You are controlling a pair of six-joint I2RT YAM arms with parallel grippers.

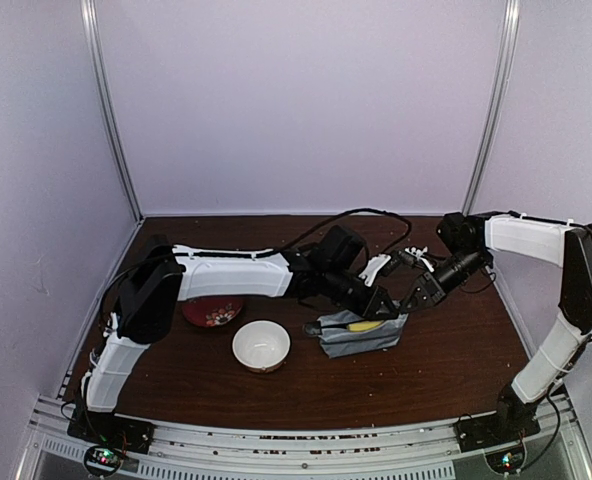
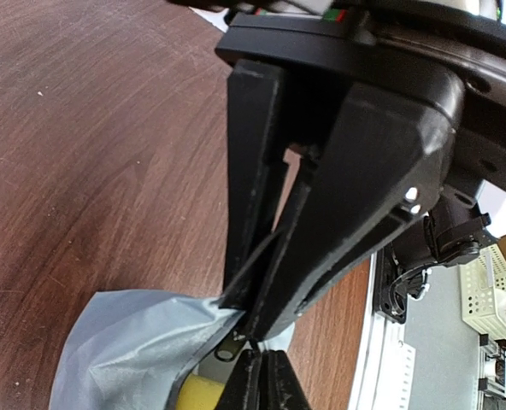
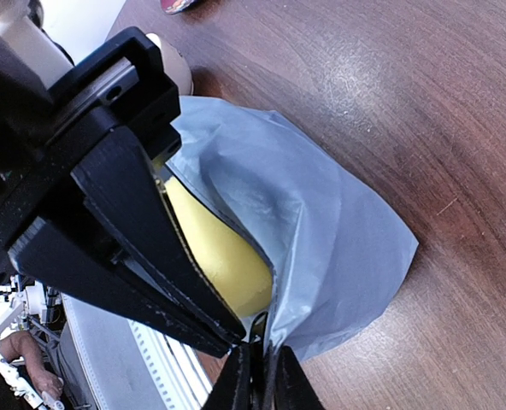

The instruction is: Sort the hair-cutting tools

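The left fingers [image 1: 372, 301] and right fingers [image 1: 414, 296] meet tip to tip over the far edge of a grey pouch [image 1: 368, 340] at mid-table in the top view, both pairs shut. With two arms on one soft lip, a pull in opposite directions could tear it free of either pinch or drag the whole pouch. Open table [image 1: 446, 375] lies near and to the right. The white bowl [image 1: 261, 347] sits just left of the pouch and the red plate [image 1: 208, 316] lies partly under the left arm, so a leftward sweep is cramped. None of the hair-cutting tools shows on the table, and I cannot tell whether they are inside the pouch. From the left wrist, the left fingers [image 2: 255, 171] are pressed together with the pouch lip [image 2: 133, 350] reaching their tips, seemingly pinched. A small metal ring [image 2: 229, 348] hangs just below (zip pull or scissor loop, I cannot say), and the right fingers [image 2: 274, 386] crowd in beneath, so a knock between tips is the likeliest fault. From the right wrist, the right fingers [image 3: 142, 222] are clamped along the pouch's open edge [image 3: 321, 231] beside something yellow [image 3: 219, 252] inside. A lift could tip that out, though bare table spreads far and to the right.
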